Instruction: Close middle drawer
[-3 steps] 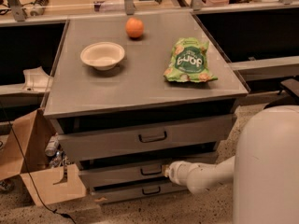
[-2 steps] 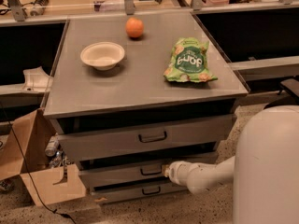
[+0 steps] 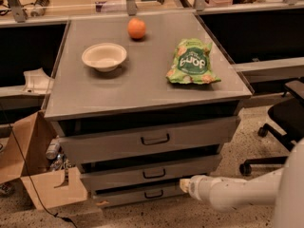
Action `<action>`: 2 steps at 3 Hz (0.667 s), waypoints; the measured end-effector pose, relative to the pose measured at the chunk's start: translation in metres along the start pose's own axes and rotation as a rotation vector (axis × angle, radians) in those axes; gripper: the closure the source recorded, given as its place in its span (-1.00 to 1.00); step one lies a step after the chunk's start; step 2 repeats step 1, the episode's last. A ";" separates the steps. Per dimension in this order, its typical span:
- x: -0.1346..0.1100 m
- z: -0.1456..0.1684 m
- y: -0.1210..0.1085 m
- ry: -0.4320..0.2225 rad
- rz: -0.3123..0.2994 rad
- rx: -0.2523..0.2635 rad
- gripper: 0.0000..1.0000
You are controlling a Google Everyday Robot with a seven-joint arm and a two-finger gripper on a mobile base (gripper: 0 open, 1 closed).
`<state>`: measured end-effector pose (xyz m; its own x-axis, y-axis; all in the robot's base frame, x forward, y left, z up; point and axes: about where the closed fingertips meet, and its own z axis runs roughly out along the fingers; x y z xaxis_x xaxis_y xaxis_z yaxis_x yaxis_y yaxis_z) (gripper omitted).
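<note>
The middle drawer (image 3: 142,174) is the mid-height grey front with a small dark loop handle (image 3: 154,173), between a taller front (image 3: 152,139) above and a narrower one (image 3: 142,194) below. A dark gap shows above it. My gripper (image 3: 185,186) is at the end of the white arm (image 3: 228,194), which reaches in from the lower right. It sits just below the right part of the middle drawer's front, level with the lowest drawer.
On the cabinet top (image 3: 142,87) lie a white bowl (image 3: 104,56), an orange (image 3: 137,28) and a green snack bag (image 3: 191,63). A cardboard box (image 3: 33,170) stands at the lower left. A black office chair (image 3: 285,122) stands at the right.
My gripper has drawn back a little to the right and down from the middle drawer's front. The drawers look unchanged.
</note>
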<state>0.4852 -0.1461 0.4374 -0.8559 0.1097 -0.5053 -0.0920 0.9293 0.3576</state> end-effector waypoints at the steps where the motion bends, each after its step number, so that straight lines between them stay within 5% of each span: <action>1: 0.002 -0.004 -0.003 0.002 0.004 0.006 0.63; 2: 0.002 -0.004 -0.003 0.002 0.004 0.006 0.63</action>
